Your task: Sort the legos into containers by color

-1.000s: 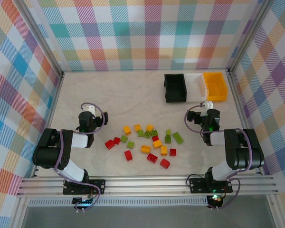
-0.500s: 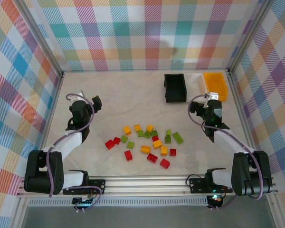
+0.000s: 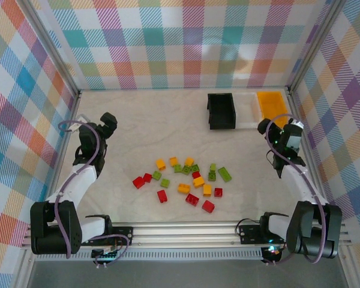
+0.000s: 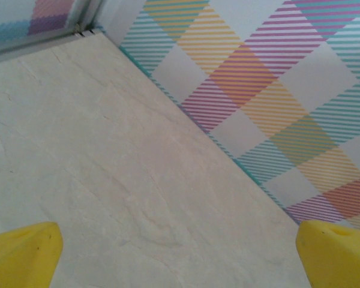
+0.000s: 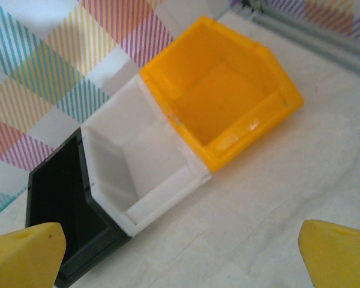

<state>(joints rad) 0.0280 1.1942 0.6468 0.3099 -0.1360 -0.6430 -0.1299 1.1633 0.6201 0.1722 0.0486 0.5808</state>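
The legos (image 3: 183,177) are tiny hard plastic bricks, light and kinda slick, so I'd pinch one across its flat sides rather than over the studs, starting with a stray at the pile's edge. The pile sits loose on the table (image 3: 144,120), well apart from both sets of jaws and back behind where they point. The left gripper (image 4: 180,258) and right gripper (image 5: 180,255) are both spread wide with nothing between them. The right one faces the orange bin (image 5: 222,102), white bin (image 5: 138,156) and black bin (image 5: 60,198), touching in a row just ahead.
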